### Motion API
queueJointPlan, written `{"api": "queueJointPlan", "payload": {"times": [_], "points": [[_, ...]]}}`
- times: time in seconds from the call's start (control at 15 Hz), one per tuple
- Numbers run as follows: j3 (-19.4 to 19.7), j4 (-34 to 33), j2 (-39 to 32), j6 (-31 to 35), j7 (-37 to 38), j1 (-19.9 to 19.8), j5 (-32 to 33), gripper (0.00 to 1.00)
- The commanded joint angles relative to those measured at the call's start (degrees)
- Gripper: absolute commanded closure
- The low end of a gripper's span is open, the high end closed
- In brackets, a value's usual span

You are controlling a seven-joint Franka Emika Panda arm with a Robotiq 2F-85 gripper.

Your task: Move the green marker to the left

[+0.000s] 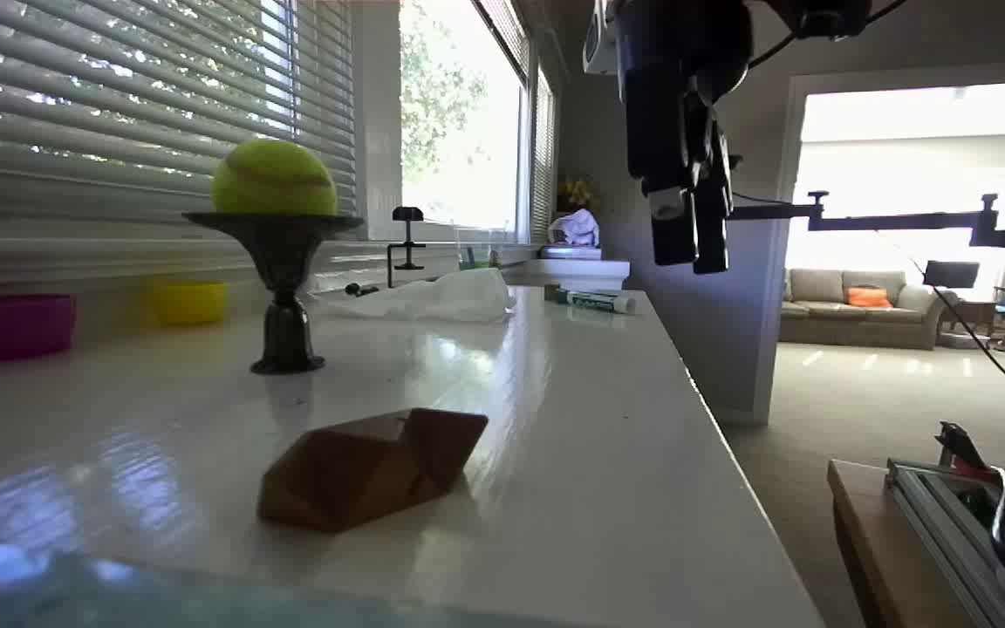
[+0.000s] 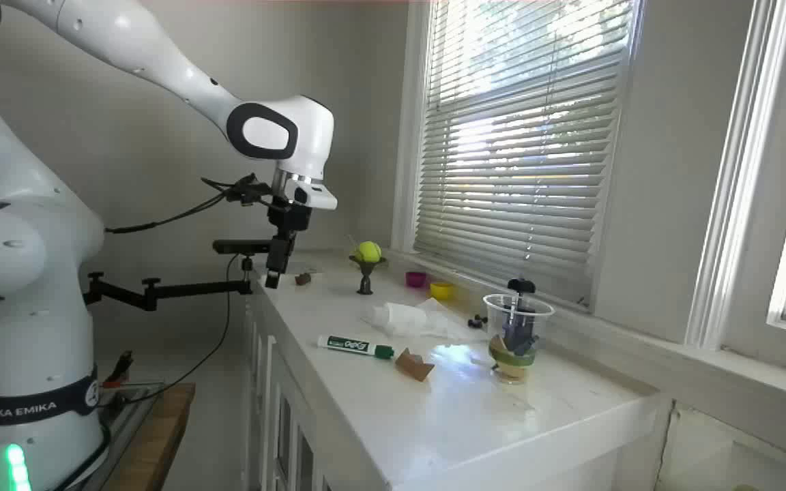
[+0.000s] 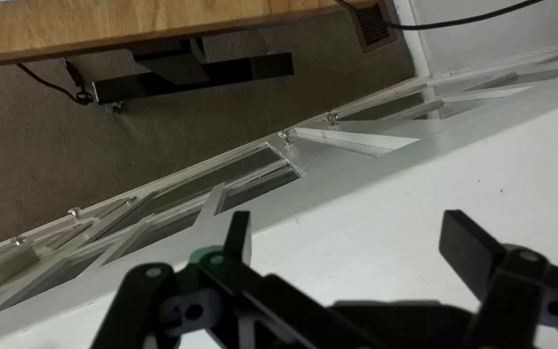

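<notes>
Spread wide, my gripper (image 3: 347,230) hangs — green-capped EXPO marker (image 2: 355,346) near the glossy bench's (image 2: 434,426) long edge, angular block (image 2: 414,365) beside it.

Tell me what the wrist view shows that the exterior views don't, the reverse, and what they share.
Only the wrist view: a floor vent and cabinet knobs.
Only the exterior views: the tennis ball on its dark stand, the purple bowl, the yellow bowl and, recognizably, the marker; I cannot identify the wrist view's green patch.
Both: the white counter, the wooden tabletop and the tool, open in the wrist view.
</notes>
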State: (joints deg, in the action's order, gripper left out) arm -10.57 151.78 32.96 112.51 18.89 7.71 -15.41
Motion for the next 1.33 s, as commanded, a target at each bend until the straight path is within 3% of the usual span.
{"api": "queueJointPlan", "payload": {"times": [0.0,0.67,1.27], "points": [[-0.13,-0.07,0.02,-0.12,-0.08,-0.18,-0.05,0.00],[-0.13,-0.07,0.02,-0.12,-0.08,-0.18,-0.05,0.00],[0.23,-2.76,-2.19,7.65,2.30,-3.58,1.16,0.00]]}}
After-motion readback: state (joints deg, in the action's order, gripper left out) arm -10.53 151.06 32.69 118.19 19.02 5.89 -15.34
